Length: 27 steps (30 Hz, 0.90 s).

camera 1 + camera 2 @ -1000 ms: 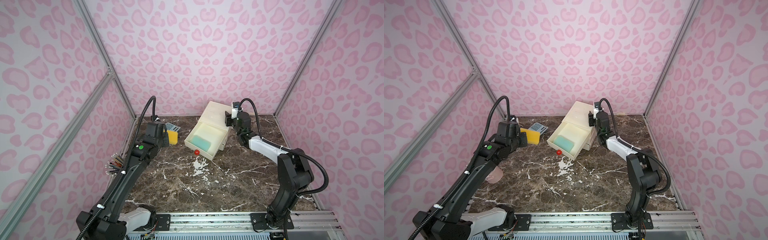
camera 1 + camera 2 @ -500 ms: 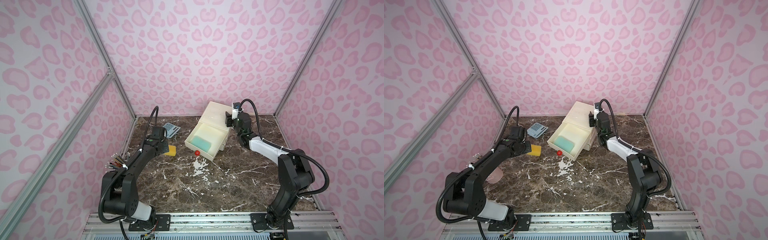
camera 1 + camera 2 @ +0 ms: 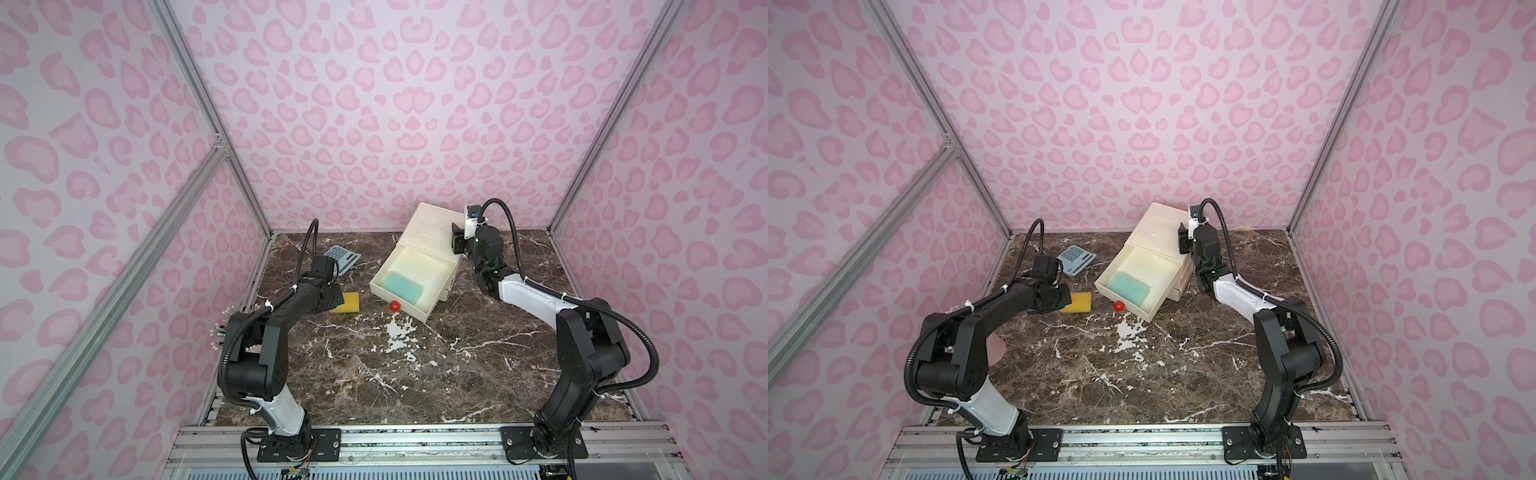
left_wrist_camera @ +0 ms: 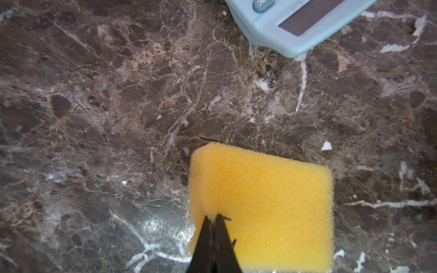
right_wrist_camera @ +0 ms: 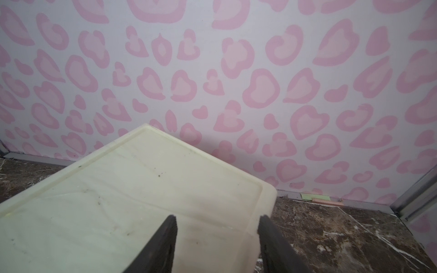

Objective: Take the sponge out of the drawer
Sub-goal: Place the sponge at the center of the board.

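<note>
- Left of the drawer (image 3: 415, 311), the left gripper (image 4: 214, 218) has come down from higher up near the calculator (image 3: 341, 258), bringing the sponge (image 4: 260, 201) low over the table (image 3: 374, 374).
- Its jaws are pinched together on the sponge's edge.
- The yellow sponge now sits in front of the calculator, left of the drawer, clear of both and seemingly resting on the marble.
- The right gripper (image 5: 216, 219) has not moved: its jaws stand apart over the cabinet (image 5: 118, 201) top's back corner, probably bracing it.
- A teal pad (image 3: 402, 286) lies in the open drawer.
- Judged from this, the removal is nearly done, and letting go is what remains.
</note>
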{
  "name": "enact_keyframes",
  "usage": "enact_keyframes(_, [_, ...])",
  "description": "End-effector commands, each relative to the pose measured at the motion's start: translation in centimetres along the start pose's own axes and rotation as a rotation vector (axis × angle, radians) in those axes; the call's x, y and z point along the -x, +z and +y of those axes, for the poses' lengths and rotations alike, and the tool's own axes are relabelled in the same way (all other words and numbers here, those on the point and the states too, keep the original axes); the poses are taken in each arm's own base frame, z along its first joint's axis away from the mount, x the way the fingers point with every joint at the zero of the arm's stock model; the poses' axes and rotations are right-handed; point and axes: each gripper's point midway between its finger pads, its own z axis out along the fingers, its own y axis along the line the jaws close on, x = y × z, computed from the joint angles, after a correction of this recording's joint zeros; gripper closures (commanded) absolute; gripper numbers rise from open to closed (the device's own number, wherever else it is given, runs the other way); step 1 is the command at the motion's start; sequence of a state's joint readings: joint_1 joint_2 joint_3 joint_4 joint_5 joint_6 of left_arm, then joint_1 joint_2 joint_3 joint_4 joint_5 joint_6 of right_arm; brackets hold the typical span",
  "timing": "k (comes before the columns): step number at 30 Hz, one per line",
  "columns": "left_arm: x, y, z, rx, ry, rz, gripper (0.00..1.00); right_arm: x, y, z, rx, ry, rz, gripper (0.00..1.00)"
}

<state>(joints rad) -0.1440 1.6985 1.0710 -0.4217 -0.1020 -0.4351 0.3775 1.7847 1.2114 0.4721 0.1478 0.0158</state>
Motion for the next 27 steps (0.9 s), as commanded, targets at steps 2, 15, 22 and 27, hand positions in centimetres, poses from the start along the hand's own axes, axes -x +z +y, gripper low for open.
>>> enact_keyframes(2, [0.5, 0.6, 0.2, 0.018, 0.033, -0.016, 0.98, -7.5, -0.5, -0.2, -0.001, -0.084, 0.261, 0.43])
enact_keyframes(15, [1.6, 1.5, 0.0, 0.042, 0.072, -0.006, 0.96, -7.6, -0.7, -0.3, -0.004, -0.083, 0.265, 0.44])
enact_keyframes(22, [1.0, 2.1, 0.5, 0.079, 0.061, 0.032, 0.89, -7.7, -0.7, -0.3, -0.008, -0.084, 0.267, 0.44])
enact_keyframes(27, [1.1, 2.1, 0.7, 0.091, 0.056, 0.031, 0.68, -7.6, -0.8, -0.3, -0.007, -0.084, 0.266, 0.44])
